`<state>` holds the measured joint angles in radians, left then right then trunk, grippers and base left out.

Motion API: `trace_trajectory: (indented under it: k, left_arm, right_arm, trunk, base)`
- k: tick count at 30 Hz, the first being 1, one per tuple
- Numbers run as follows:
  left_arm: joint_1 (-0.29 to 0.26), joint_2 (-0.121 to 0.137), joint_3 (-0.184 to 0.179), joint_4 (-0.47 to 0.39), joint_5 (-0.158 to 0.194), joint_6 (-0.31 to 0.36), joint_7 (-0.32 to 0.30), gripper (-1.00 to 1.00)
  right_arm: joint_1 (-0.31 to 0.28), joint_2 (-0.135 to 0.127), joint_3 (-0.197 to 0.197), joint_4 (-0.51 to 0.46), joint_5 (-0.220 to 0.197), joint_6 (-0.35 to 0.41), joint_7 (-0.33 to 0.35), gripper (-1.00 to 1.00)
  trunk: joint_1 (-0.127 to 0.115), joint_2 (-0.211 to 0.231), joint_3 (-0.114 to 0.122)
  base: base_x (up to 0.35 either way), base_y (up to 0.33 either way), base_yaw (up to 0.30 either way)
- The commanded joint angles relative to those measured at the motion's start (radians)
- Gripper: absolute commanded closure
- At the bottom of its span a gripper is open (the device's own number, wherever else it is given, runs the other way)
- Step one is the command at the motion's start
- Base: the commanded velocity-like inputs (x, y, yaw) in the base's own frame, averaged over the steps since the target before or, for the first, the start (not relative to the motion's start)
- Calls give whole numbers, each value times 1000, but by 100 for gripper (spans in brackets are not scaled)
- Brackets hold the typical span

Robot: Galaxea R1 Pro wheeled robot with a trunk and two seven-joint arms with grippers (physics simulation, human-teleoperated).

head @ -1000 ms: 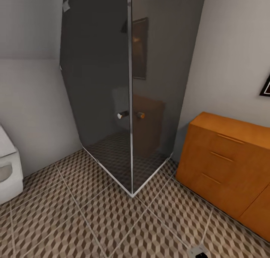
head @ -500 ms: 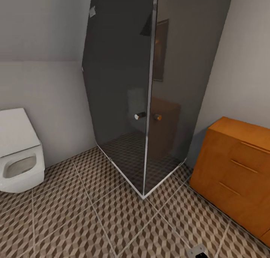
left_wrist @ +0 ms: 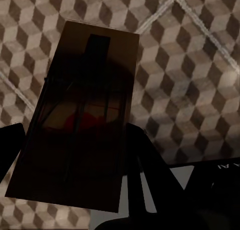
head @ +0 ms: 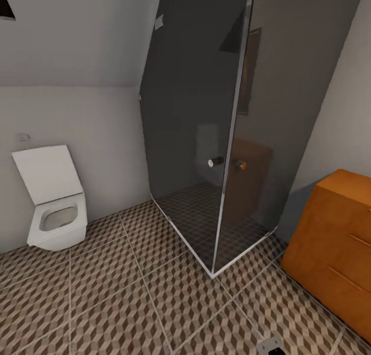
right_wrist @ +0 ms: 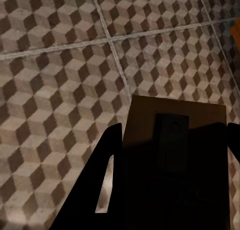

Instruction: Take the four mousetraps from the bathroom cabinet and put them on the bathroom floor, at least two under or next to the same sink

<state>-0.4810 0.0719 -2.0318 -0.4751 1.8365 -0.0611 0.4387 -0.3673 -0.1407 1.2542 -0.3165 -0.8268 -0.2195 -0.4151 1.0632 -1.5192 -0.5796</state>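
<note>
Carrying one mousetrap (left_wrist: 75,120) clamped in the left gripper (left_wrist: 70,155) and another mousetrap (right_wrist: 172,160) in the right gripper (right_wrist: 170,175), above the bathroom floor (head: 129,298), apparently for setting down by the sink.

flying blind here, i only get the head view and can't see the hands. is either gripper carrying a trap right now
Observer: Yes. In the left wrist view a mousetrap sits between the left gripper fingers.
Operator: and the right one
Observer: The right wrist view shows the right gripper with a second trap between its dark fingers.
Operator: what's under them
Observer: In both wrist views the cube-patterned bathroom floor lies beyond the traps; they hang above it, not resting on it.
Operator: anything else near the right hand
Observer: A sliver of orange shows at the edge of the right wrist view, probably the cabinet.
</note>
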Motion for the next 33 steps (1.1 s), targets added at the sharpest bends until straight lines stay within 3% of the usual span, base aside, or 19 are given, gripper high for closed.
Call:
trace_trajectory:
  k: [1,7,19,26,33]
  left_arm:
    - [-2,0,-8,-3,9,-6,4,100]
    - [-2,0,-8,-3,9,-6,4,100]
    - [-2,0,-8,-2,9,-6,4,100]
    - [-2,0,-8,-2,9,-6,4,100]
    - [-2,0,-8,-2,9,-6,5,100]
  right_arm:
    - [-1,-1,8,-3,-11,-4,-5,100]
    - [0,-1,8,-3,-11,-4,-5,100]
    - [4,0,7,61,0,-4,-5,100]
    - [4,24,7,71,2,-5,-5,100]
    - [4,31,7,73,1,-5,-5,100]
  trunk:
    - [0,-1,0]
    - [0,-1,3]
    - [0,-1,4]
    - [0,-1,4]
    - [0,-1,-1]
  base:
    - [0,0,261]
    - [0,0,226]
    - [0,0,22]
    - [0,0,2]
    - [0,0,183]
